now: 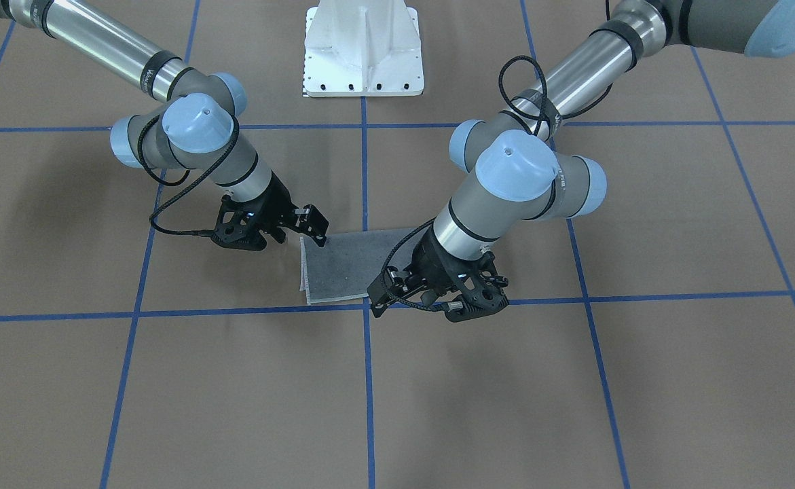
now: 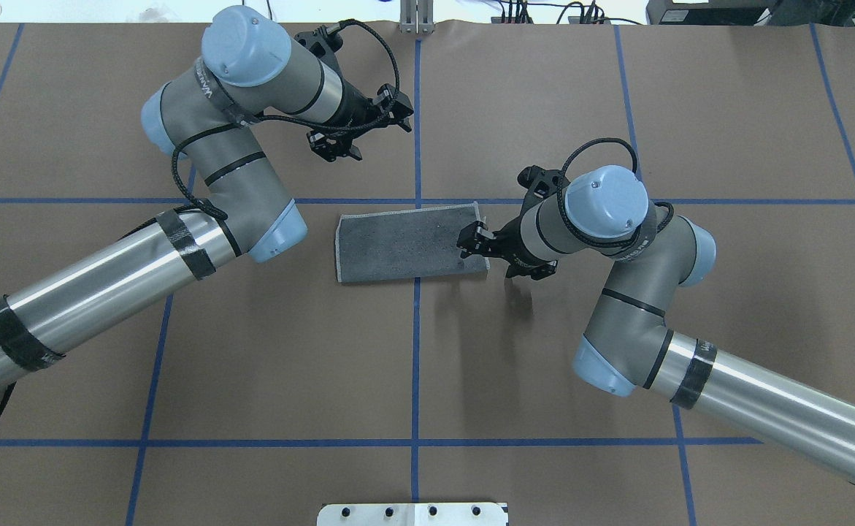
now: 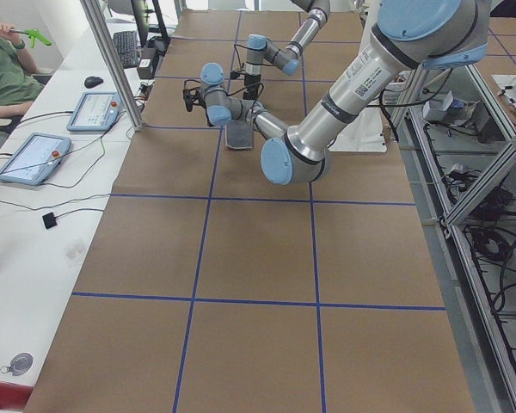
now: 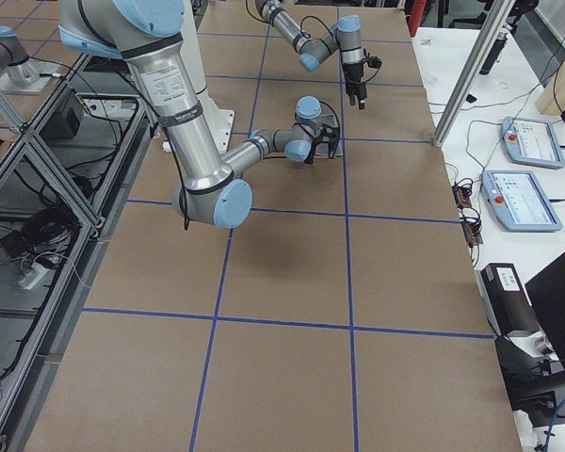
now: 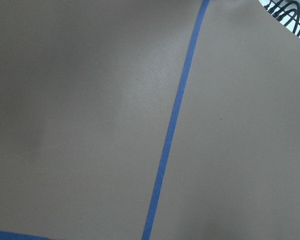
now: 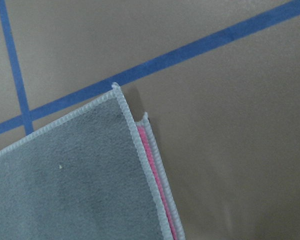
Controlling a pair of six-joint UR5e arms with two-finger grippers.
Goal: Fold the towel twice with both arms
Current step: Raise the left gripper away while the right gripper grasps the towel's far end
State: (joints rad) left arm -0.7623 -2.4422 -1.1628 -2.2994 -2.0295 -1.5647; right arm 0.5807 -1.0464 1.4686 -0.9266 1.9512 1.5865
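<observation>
The towel (image 2: 405, 245) lies flat on the brown table, folded into a rectangle with its grey face up. It also shows in the front view (image 1: 349, 265). In the right wrist view the towel's corner (image 6: 65, 185) shows two layers, with a pink strip between the light hems. My right gripper (image 2: 469, 242) hovers at the towel's short edge on my right, open and empty; it also shows in the front view (image 1: 316, 224). My left gripper (image 2: 392, 109) is raised beyond the towel's far edge, open and empty (image 1: 378, 293). The left wrist view shows table, blue tape and some dark cables in the top right corner.
The white pedestal base (image 1: 363, 47) stands at the robot's side of the table. Blue tape lines (image 2: 416, 351) cross the brown surface. A side table with tablets (image 3: 34, 155) and a seated person runs along the far side.
</observation>
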